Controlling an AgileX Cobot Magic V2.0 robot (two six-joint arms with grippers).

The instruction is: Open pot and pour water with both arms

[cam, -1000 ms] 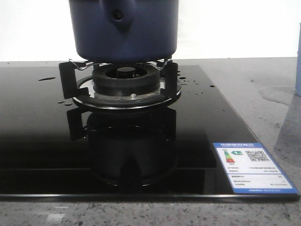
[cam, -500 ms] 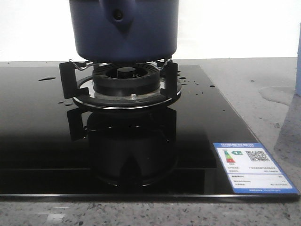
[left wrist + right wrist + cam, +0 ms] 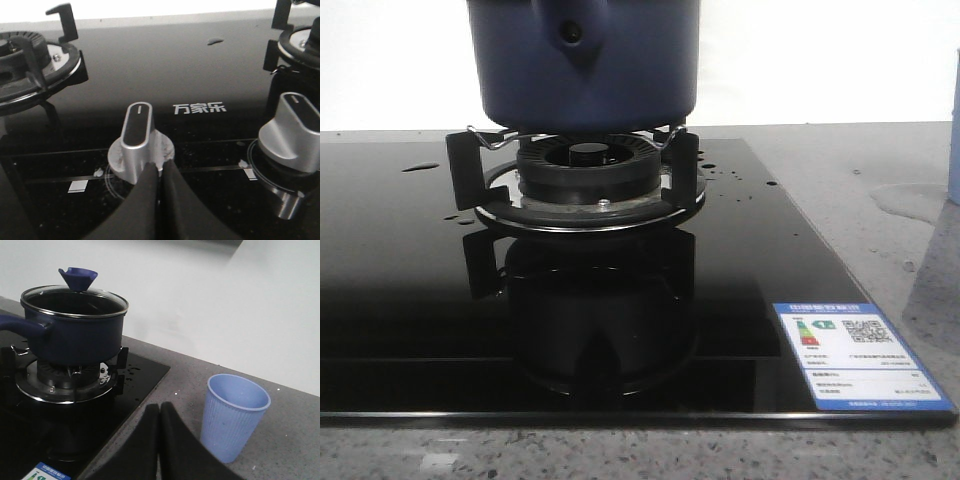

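The dark navy pot (image 3: pixel 582 62) sits on the burner stand (image 3: pixel 575 180) of the black glass hob, its handle stub with a small round hole facing me. In the right wrist view the pot (image 3: pixel 75 332) carries a glass lid with a blue knob (image 3: pixel 78 277). A pale blue ribbed cup (image 3: pixel 234 416) stands on the grey counter to the pot's right. My right gripper (image 3: pixel 160 410) is shut and empty, hovering over the counter between hob edge and cup. My left gripper (image 3: pixel 158 167) is shut and empty, its tips just in front of a silver stove knob (image 3: pixel 137 137).
A second silver knob (image 3: pixel 292 131) and another burner (image 3: pixel 30 65) show in the left wrist view. Water drops (image 3: pixel 725 175) lie on the hob and a wet patch (image 3: pixel 910 200) on the counter. A label sticker (image 3: pixel 855 355) marks the hob's front right corner.
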